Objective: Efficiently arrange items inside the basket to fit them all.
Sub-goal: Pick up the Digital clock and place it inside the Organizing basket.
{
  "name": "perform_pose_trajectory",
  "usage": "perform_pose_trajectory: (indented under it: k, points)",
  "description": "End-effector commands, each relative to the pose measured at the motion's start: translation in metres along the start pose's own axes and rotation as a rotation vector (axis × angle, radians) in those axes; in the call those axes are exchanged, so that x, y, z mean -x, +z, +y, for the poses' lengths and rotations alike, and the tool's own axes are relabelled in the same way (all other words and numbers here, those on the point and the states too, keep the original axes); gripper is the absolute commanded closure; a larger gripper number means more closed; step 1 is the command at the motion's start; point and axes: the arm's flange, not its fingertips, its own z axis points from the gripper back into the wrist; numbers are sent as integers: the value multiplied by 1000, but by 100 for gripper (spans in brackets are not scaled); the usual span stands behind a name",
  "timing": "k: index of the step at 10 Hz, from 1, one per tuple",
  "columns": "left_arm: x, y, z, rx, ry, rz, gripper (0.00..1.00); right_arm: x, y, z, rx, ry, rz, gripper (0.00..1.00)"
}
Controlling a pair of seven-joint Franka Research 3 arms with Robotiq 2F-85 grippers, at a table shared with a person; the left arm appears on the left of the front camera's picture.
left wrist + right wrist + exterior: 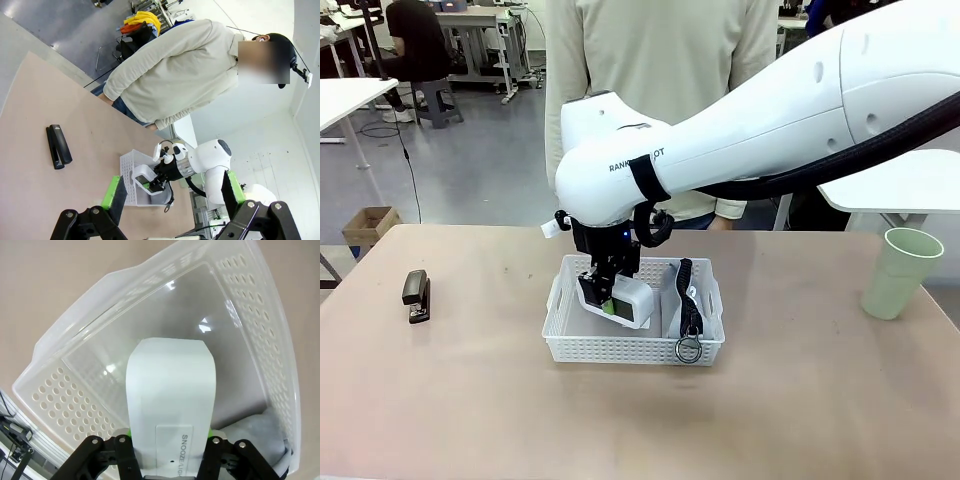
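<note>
A: So, what is the biggest thing?
B: The brown table (470, 400). A person (660, 60) stands at its far side.
A: And next?
B: The right arm (770, 120) reaches over the middle. The white basket (620, 348) sits under it.
A: What is in it?
B: The grey pouch (672, 300) is in the right part. Its black strap hangs over the front rim. The right gripper (169, 437) squeezes the white box (170, 390) and holds it tilted in the left part.
A: And outside?
B: The green cup (900, 272) stands far right. The black stapler (416, 296) lies far left.
A: And the left gripper (171, 192)?
B: It is up high, spread wide, holding nothing.
</note>
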Motion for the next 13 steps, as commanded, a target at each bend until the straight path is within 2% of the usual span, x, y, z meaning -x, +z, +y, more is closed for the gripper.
perform_pose_trajectory:
  k: [1, 5, 6, 7, 9, 11, 13]
  points:
    - [1, -1, -1, 14, -19, -7, 0, 4, -3, -4, -12, 27, -16, 50]
    - [1, -1, -1, 14, -19, -7, 0, -3, -16, -10, -11, 36, 3, 50]
    - [1, -1, -1, 14, -19, -7, 0, -4, -16, -11, -5, 26, 6, 39]
    - [1, -1, -1, 14, -19, -7, 0, -5, -16, -10, 22, 35, 8, 0]
    - [1, -1, -1, 14, -19, -7, 0, -5, -15, -11, 11, 41, 10, 0]
    - [1, -1, -1, 14, -19, -7, 0, 4, 0, -16, -4, 47, -47, 0]
    - [1, -1, -1, 14, -19, -7, 0, 32, 36, -22, 0, 36, -141, 0]
